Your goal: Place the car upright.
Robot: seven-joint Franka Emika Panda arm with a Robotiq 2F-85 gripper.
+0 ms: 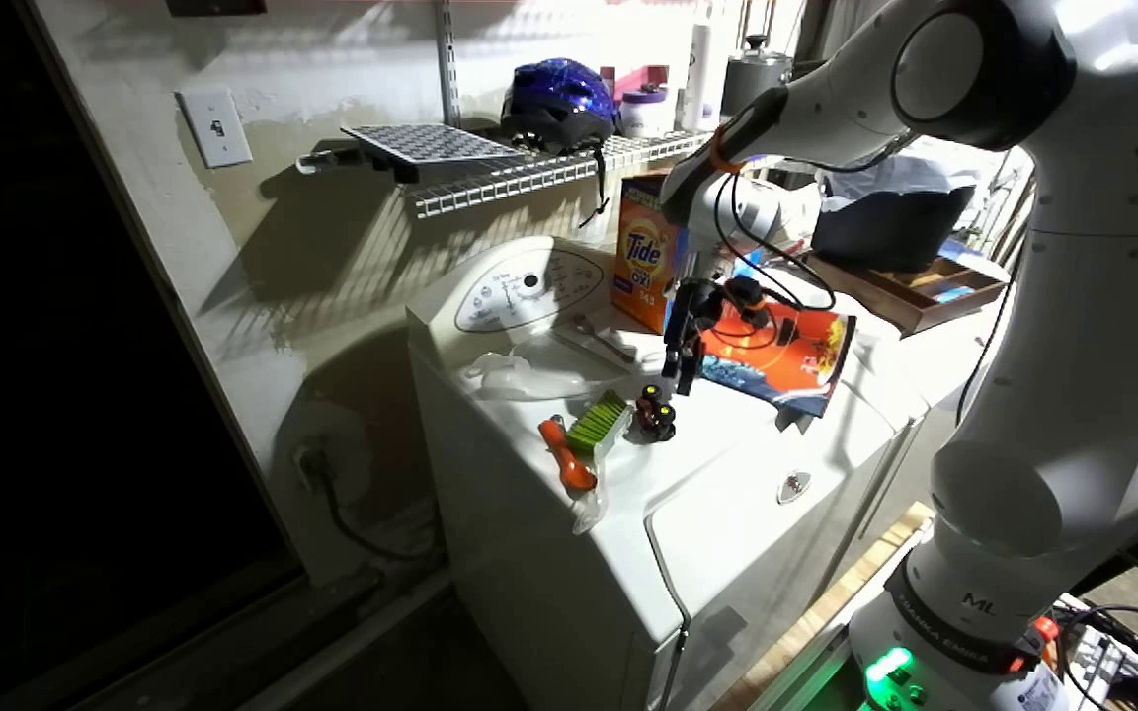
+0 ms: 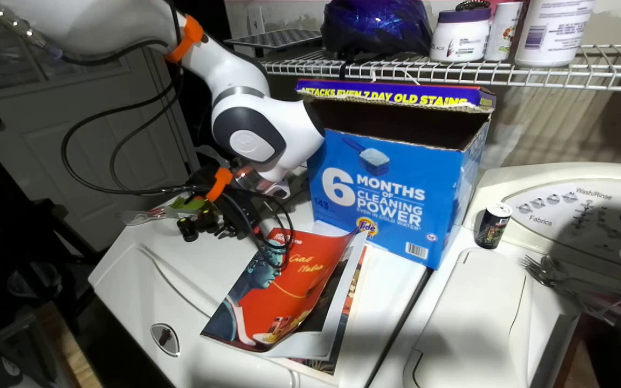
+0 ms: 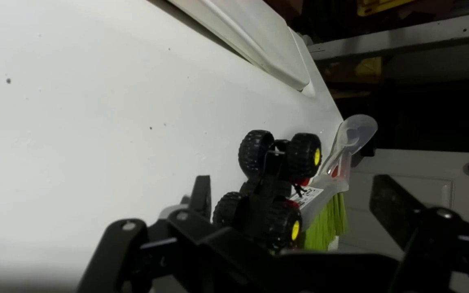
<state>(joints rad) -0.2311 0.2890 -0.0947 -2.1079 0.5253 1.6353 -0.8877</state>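
Note:
The car [image 1: 663, 427] is a toy truck with big black wheels, yellow hubs and bits of red body. It lies on its side on the white appliance top, with two yellow hubs facing up. It also shows in an exterior view [image 2: 189, 229]. In the wrist view the car [image 3: 265, 183] turns its dark underside to the camera. My gripper [image 3: 293, 195] is open with nothing held. The car shows between its fingers, nearer the left one, and its lower end is partly hidden by the gripper. In an exterior view the gripper [image 1: 680, 380] points down beside the car.
A green-bristled brush [image 1: 597, 425] lies right beside the car, with an orange spoon [image 1: 569, 462] and clear plastic [image 1: 520, 380] near it. A red magazine [image 2: 289, 280] and a large Tide box [image 2: 386, 194] stand close to the arm. A wire shelf [image 1: 529, 178] hangs above.

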